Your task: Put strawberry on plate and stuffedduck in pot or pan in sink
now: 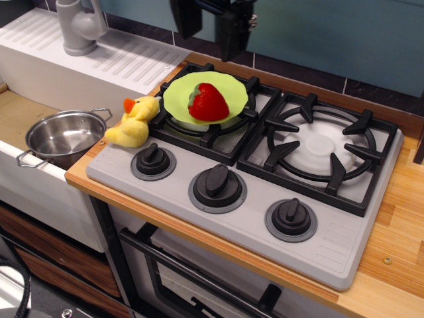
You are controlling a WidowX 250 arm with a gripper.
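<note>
The red strawberry (209, 101) lies on the lime-green plate (177, 98), which rests on the left stove burner. The yellow stuffedduck (133, 122) sits on the stove's left edge, next to the sink. The steel pot (65, 137) stands empty in the sink basin (20, 116). My gripper (209, 36) hangs open and empty above the back of the plate, well clear of the strawberry, its two black fingers (232, 36) spread apart.
The grey stove (318, 232) has three black knobs (217, 183) along its front and a bare right burner (322, 147). A grey faucet (78, 26) and ribbed white drainboard (126, 56) stand behind the sink. Wooden counter (397, 225) lies at right.
</note>
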